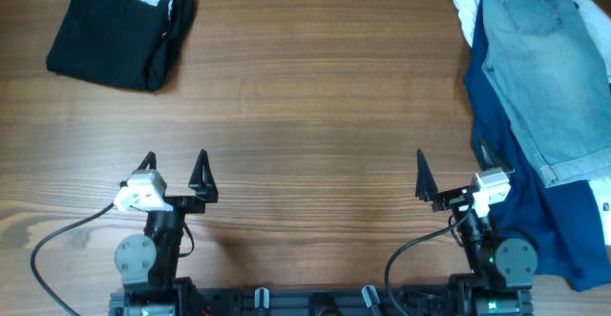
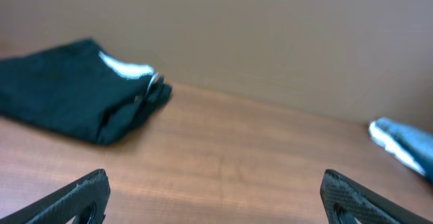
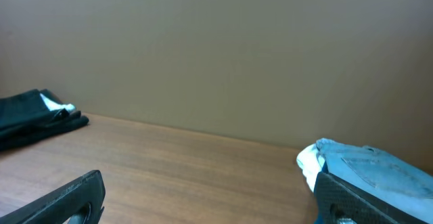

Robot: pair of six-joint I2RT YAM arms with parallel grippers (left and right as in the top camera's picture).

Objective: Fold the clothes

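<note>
both pairs of jaws stand wide open and hold nothing, poised, the left over bare wood and the right partly over navy cloth, at the near edge of the desk point(image 1: 305, 96), pointing away from the robot

the unfolded clothes are heaped at the far right. the denim shorts point(image 1: 544, 68) lie on top, spread over a navy garment point(image 1: 530, 211), and a white garment point(image 1: 464, 10) pokes out at the pile's far left corner. the shorts' long axis runs from the far edge down toward the near right, a little slanted. a stitched back pocket sits at the far end and the hemmed legs at the near end, closest to the robot

the pile lies ahead and to the right of the right arm point(image 1: 477, 211). from overhead, the outer finger of the right jaws sits at the navy cloth's edge, though whether it touches i cannot tell. the left arm point(image 1: 158, 211) is well apart from the pile, so i judge the right arm the one to reach first, toward the leg hems

a black garment point(image 1: 119, 30), folded, with a bit of white showing at its far side, rests at the far left corner, ahead of the left jaws and well apart from them

no brand, label or writing can be read in any view
</note>
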